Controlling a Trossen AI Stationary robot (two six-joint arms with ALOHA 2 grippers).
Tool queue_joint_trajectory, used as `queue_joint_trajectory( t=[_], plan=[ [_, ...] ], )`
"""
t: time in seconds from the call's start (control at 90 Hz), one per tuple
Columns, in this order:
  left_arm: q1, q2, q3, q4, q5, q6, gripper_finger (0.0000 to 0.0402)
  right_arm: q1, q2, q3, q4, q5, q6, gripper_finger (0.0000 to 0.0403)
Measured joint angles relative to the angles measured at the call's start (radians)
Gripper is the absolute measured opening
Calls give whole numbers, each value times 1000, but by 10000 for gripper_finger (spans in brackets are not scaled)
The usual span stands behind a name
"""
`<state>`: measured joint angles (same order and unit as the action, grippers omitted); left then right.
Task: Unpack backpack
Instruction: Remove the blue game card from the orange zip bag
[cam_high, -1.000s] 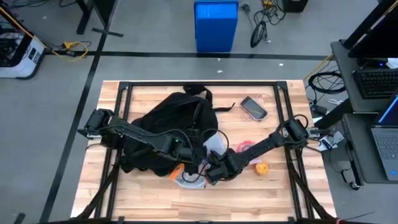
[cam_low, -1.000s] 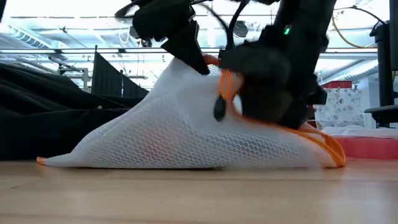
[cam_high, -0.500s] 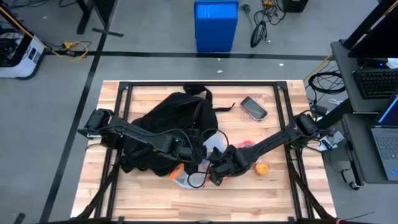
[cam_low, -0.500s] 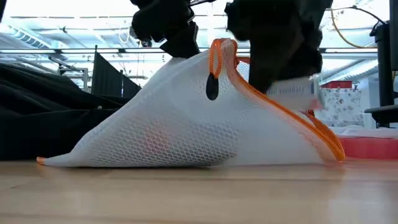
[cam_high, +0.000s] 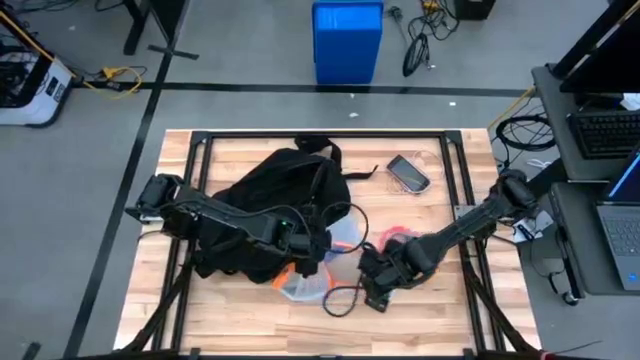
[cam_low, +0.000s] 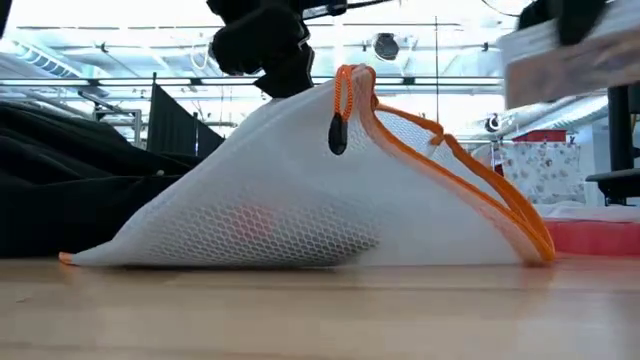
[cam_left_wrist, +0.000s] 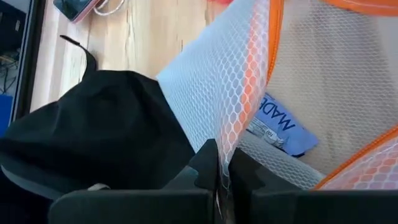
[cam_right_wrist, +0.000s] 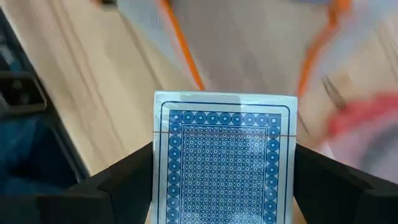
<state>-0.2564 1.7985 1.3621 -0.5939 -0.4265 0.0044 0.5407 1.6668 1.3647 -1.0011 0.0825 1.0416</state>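
Near the front middle of the table (cam_high: 250, 330), the white mesh bag (cam_low: 300, 200) with orange trim lies just beside the backpack (cam_high: 275, 185), which is spread over the left and middle part of the wooden top. The left gripper (cam_left_wrist: 221, 177) is closed on the orange-edged rim of this bag and holds it up, so in the low view the bag makes a tent with its mouth facing the right side. The right gripper (cam_high: 378, 290) is near this mouth, a little to the right of it, and its fingers are clamped on a deck of playing cards (cam_right_wrist: 225, 165) with a blue patterned back; the right wrist view shows the deck held between the two dark fingers above the wood. The coming move turns on this relation: the bag lies to the left of the right gripper, and free table is on its right and front, so it is probably best to put the deck down there, away from the bag. Inside the bag a blue packet (cam_left_wrist: 280, 127) is visible, though its printed letters cannot be read completely. For this packet the right arm seems the better one, since the left is busy with holding the bag open.
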Motion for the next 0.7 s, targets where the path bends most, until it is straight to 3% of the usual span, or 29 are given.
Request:
queue_joint_trajectory(
  t=[0.256, 0.389, 0.511, 0.7],
  plan=[
    [0, 0, 0, 1, 0, -15, 0, 71, -40, 0, -240, 29, 133, 301],
    [-1, 0, 0, 1, 0, -23, 0, 83, -35, 0, -346, 115, 228, 301],
    [0, 0, 0, 1, 0, -24, 0, 83, -35, 0, -378, 219, 283, 301],
    [0, 0, 0, 2, 0, -24, 0, 76, -35, 0, -387, 276, 310, 302]
  ],
)
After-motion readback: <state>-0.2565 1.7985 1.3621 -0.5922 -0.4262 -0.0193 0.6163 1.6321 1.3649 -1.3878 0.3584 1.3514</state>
